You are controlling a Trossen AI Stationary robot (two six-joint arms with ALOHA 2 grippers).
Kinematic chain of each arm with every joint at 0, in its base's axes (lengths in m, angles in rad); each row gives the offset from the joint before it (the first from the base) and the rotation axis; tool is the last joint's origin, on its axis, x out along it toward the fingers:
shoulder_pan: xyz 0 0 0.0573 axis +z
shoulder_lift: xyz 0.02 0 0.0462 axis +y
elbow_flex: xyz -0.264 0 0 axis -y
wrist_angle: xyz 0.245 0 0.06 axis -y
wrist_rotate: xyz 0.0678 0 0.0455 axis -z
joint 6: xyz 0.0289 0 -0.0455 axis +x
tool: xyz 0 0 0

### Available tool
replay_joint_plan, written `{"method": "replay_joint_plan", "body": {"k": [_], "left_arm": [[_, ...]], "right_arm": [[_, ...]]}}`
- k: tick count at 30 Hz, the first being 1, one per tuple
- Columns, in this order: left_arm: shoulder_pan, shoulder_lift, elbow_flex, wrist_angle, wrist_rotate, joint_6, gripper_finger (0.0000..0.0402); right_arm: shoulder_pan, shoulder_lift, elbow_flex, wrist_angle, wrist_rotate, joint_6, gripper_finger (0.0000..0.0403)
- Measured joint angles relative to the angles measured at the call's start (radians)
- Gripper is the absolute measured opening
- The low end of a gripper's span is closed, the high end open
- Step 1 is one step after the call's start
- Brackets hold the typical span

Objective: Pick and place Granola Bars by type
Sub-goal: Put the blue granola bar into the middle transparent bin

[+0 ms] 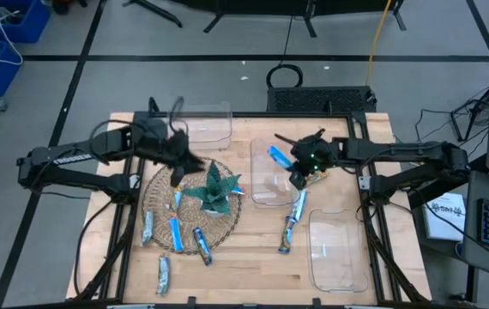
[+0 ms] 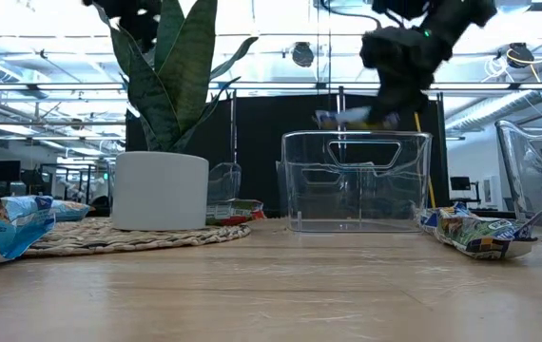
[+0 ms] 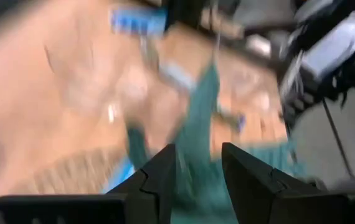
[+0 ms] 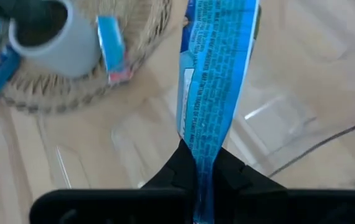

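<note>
My right gripper [image 4: 202,155] is shut on a blue granola bar [image 4: 218,68], which hangs over the middle clear container [image 1: 266,184]; in the low view the bar [image 2: 347,117] is above the container's rim. My left gripper [image 3: 196,174] is open and holds nothing. It hovers over the potted plant [image 1: 214,189] on the wicker mat [image 1: 163,210]. More blue bars lie on the mat's near edge [image 1: 176,232], on the table in front of it [image 1: 163,273], and right of the middle container [image 1: 292,219]. My right gripper pinches one end of the blue bar's wrapper [image 4: 203,146] between its two fingers. The fingers slant down from the table's right side and lie along the bar. The bar sticks out past the fingertips, lifted clear above the middle container.
A second clear container [image 1: 202,120] stands at the far left, a third [image 1: 339,249] at the near right. A greenish-gold wrapped bar [image 2: 480,233] lies on the table right of the middle container. The near middle of the table shows bare wood.
</note>
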Motion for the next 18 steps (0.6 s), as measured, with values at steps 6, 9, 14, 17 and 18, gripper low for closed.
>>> {"method": "replay_joint_plan", "body": {"k": [6, 9, 14, 17, 18], "left_arm": [[-0.179, -0.009, 0.000, -0.131, -0.051, -0.207, 0.0134], [-0.287, -0.010, 0.000, -0.135, -0.080, -0.264, 0.0134], [-0.466, 0.010, 0.000, -0.136, -0.144, -0.406, 0.0134], [-0.559, 0.042, 0.000, -0.110, -0.190, -0.512, 0.0134], [-0.589, 0.055, 0.000, -0.105, -0.203, -0.555, 0.0134]], "right_arm": [[0.008, 0.002, -0.061, 0.028, -0.041, 0.000, 0.0010], [0.023, 0.023, -0.057, 0.090, -0.048, 0.006, 0.0010], [0.042, 0.090, -0.051, 0.174, -0.088, 0.008, 0.0009], [0.045, 0.147, -0.051, 0.190, -0.126, 0.009, 0.0009], [0.046, 0.164, -0.051, 0.197, -0.143, 0.007, 0.0009]]}}
